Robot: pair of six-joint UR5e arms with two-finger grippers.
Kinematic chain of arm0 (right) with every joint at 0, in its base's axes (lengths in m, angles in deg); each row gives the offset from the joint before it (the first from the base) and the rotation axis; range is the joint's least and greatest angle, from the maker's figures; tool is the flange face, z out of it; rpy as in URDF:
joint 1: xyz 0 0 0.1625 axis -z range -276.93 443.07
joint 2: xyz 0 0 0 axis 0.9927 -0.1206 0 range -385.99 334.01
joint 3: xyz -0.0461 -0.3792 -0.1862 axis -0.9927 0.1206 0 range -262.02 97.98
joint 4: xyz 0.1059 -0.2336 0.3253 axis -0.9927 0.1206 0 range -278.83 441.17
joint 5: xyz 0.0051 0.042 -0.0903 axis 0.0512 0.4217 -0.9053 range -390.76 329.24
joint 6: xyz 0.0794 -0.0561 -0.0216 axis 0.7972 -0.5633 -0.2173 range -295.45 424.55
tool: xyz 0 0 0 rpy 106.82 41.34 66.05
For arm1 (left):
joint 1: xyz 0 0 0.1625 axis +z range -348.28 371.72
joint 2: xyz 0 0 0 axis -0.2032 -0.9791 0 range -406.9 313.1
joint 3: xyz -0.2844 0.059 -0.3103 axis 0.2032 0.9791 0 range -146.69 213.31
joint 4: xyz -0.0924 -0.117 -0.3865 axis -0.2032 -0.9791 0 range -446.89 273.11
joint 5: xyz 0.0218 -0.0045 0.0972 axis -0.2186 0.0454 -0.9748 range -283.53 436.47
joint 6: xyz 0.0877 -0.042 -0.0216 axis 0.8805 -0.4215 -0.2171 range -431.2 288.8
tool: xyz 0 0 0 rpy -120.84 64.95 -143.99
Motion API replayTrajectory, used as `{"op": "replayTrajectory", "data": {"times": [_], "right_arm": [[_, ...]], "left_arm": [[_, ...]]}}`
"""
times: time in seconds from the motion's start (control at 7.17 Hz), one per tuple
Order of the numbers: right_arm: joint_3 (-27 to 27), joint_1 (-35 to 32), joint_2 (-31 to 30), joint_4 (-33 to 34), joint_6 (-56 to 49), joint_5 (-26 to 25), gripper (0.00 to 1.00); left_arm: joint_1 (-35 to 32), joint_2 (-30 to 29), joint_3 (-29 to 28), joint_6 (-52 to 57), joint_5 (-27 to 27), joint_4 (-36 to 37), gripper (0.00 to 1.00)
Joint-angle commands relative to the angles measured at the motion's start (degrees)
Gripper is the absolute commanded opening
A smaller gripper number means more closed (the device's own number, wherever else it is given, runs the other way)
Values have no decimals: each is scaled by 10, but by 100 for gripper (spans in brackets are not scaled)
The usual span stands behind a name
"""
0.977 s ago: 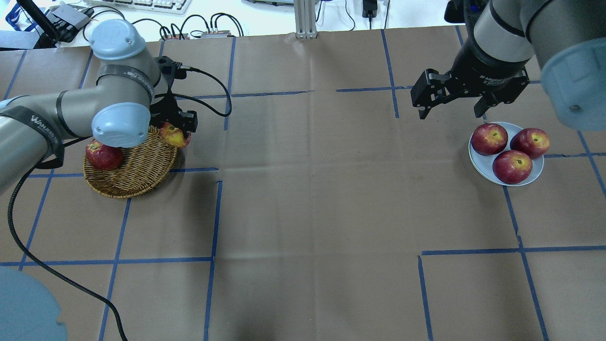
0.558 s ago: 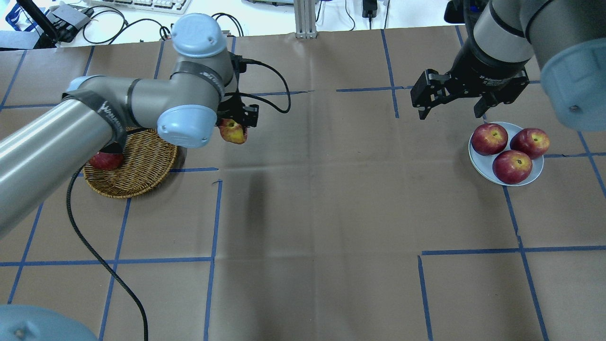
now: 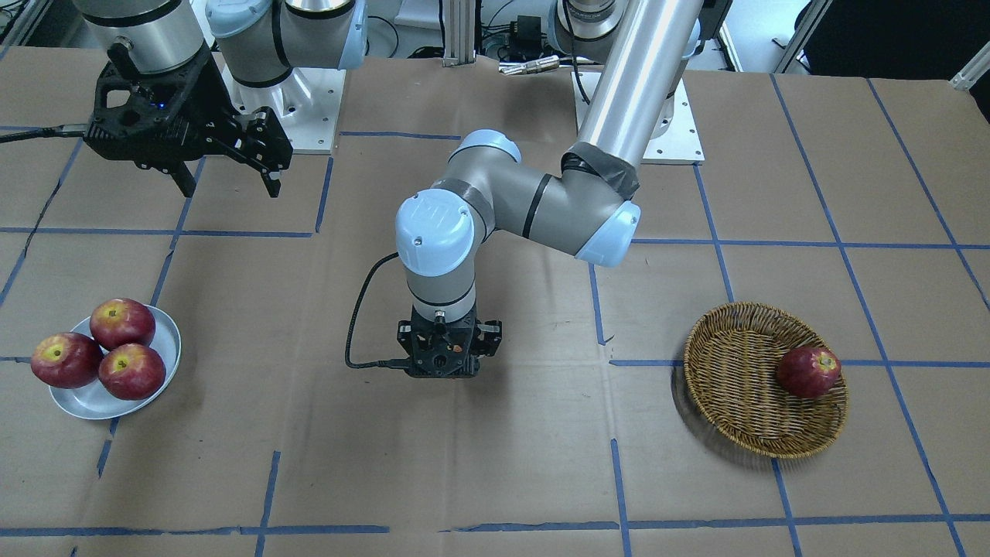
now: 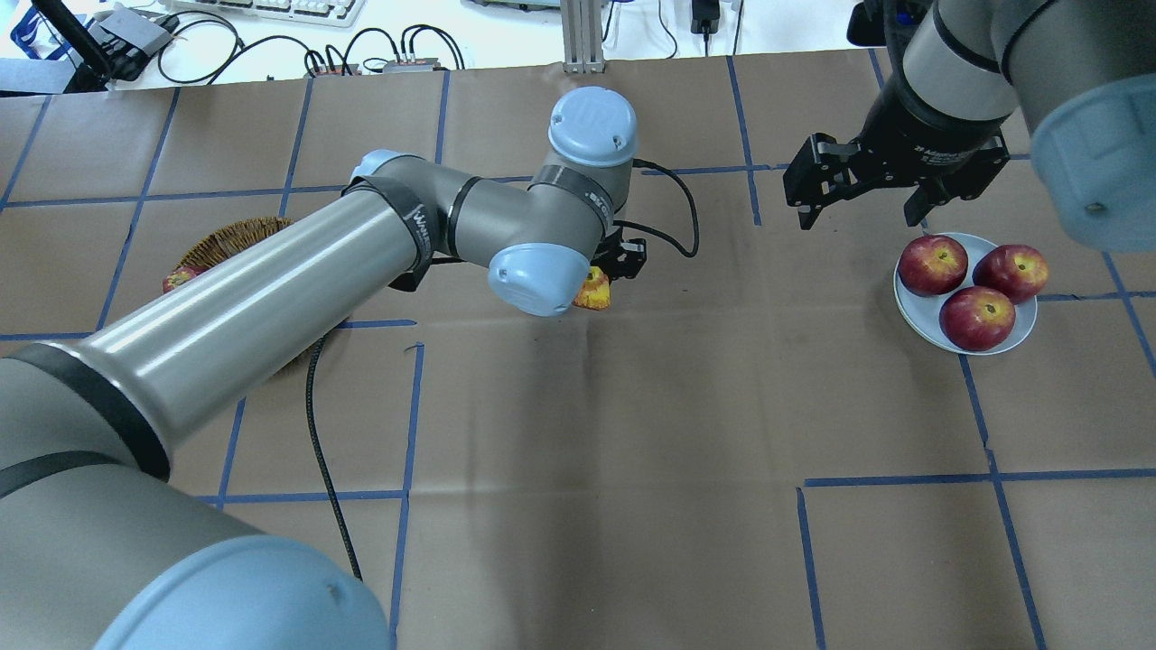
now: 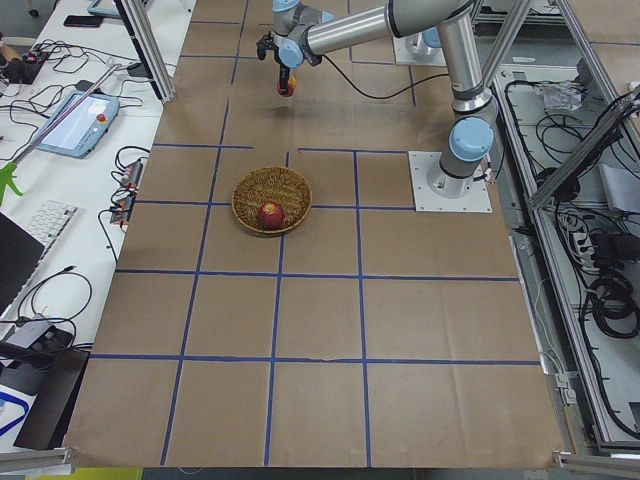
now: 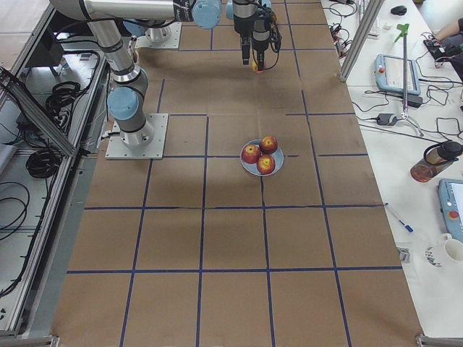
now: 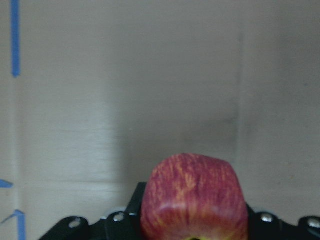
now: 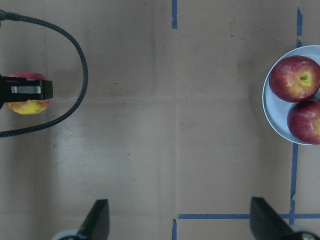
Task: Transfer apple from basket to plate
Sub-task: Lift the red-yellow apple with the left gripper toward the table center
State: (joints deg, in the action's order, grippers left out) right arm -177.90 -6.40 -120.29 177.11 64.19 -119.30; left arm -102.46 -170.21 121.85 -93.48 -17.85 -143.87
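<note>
Since a second ago the left arm has swung out from the basket (image 3: 735, 391) to the middle of the desk (image 4: 578, 469) and has taken the apple (image 4: 594, 292) with it; the right arm is at the same place as before. The left gripper (image 3: 448, 353) is clamped on the apple, which shows pink-red and yellow between its fingers in the left wrist view. It hangs over bare brown paper, well apart from the basket and from the plate (image 4: 914, 316).

I judge the first half as done: the apple is picked and is out of the basket, about halfway across. The rest of the way is left, either directly or by giving it over, and then the setting down. The right gripper (image 4: 858, 215) waits just behind the plate with its fingers apart and nothing between them. Three dark-red apples (image 4: 977, 318) already fill most of the plate, so little room is free. One dark-red apple (image 3: 808, 371) lies in the basket.
</note>
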Motion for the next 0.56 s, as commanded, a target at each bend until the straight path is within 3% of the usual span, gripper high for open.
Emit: {"op": "replayTrajectory", "data": {"times": [0.0,0.28,0.42], "right_arm": [[0,0,0,0,0,0,100],[0,0,0,0,0,-1,100],[0,0,0,0,0,-1,100]], "left_arm": [[-5,-9,3,4,13,3,46],[-5,-17,3,6,13,5,48],[-5,-18,1,6,12,6,55]]}}
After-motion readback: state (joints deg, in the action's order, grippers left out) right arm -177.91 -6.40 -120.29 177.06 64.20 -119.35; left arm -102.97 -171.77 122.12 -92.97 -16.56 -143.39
